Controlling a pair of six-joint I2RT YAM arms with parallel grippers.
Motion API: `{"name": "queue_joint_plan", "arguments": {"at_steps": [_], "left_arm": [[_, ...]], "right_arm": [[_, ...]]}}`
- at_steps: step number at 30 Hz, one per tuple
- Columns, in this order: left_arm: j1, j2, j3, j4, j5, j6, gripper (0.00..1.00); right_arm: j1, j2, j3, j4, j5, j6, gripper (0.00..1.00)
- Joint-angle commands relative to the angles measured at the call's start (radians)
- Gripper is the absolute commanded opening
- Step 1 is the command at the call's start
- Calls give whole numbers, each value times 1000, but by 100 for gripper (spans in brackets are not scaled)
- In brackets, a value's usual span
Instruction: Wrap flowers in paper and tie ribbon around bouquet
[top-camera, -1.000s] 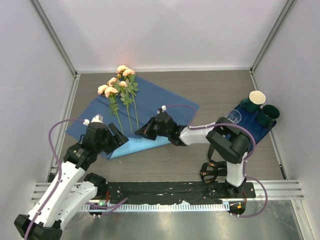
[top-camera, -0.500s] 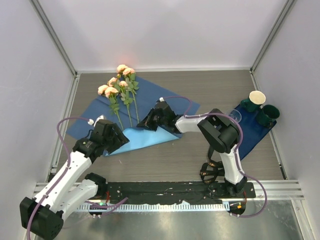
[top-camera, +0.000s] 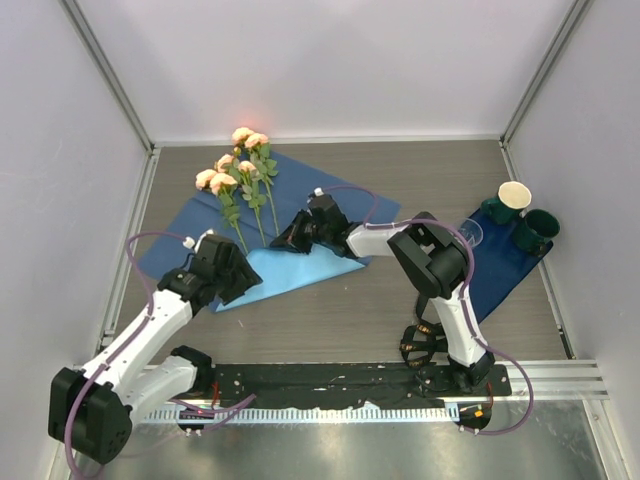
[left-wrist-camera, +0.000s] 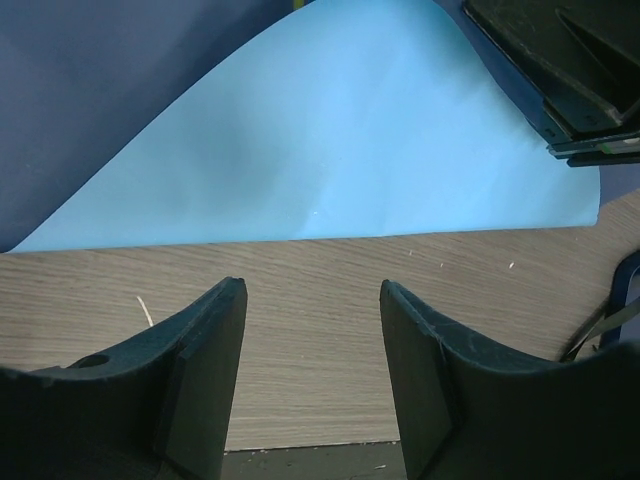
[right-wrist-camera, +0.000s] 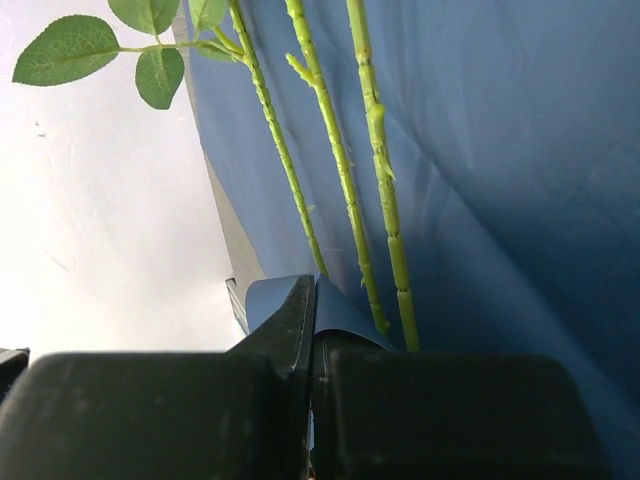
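Note:
The flowers (top-camera: 240, 170), pink roses on green stems (right-wrist-camera: 340, 180), lie on the paper (top-camera: 330, 200), whose dark blue face is up. My right gripper (top-camera: 283, 241) is shut on the paper's near edge (right-wrist-camera: 345, 310) just below the stem ends, holding it lifted and folded so the light blue face (top-camera: 290, 272) shows. My left gripper (left-wrist-camera: 312, 300) is open over bare table, just short of the light blue flap (left-wrist-camera: 330, 150), with nothing between its fingers. A black looped strip (top-camera: 420, 345) lies by the right arm's base. I cannot tell whether it is the ribbon.
A dark navy mat (top-camera: 500, 265) at the right carries two dark green cups (top-camera: 543, 225), one white inside, and a clear glass (top-camera: 468, 235). Grey walls and metal posts enclose the table. The arms' base rail (top-camera: 330, 380) runs along the near edge.
My right gripper has carried the paper's edge down and forward toward the stems. My left gripper has moved down toward the flap, its jaws a little narrower.

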Motion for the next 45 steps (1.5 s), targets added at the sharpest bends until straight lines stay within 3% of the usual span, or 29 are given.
{"name": "queue_joint_plan", "arguments": {"at_steps": [1, 17, 32, 45], "left_arm": [[13, 22, -2, 62, 7, -1, 60], [45, 129, 9, 151, 93, -9, 56], [68, 255, 38, 240, 156, -21, 54], [143, 368, 15, 399, 230, -79, 34]], "right_arm": [[-23, 4, 44, 61, -8, -21, 0], [-27, 63, 161, 19, -81, -73, 1], [-52, 55, 103, 66, -46, -39, 2], [-53, 75, 113, 74, -67, -44, 7]]}}
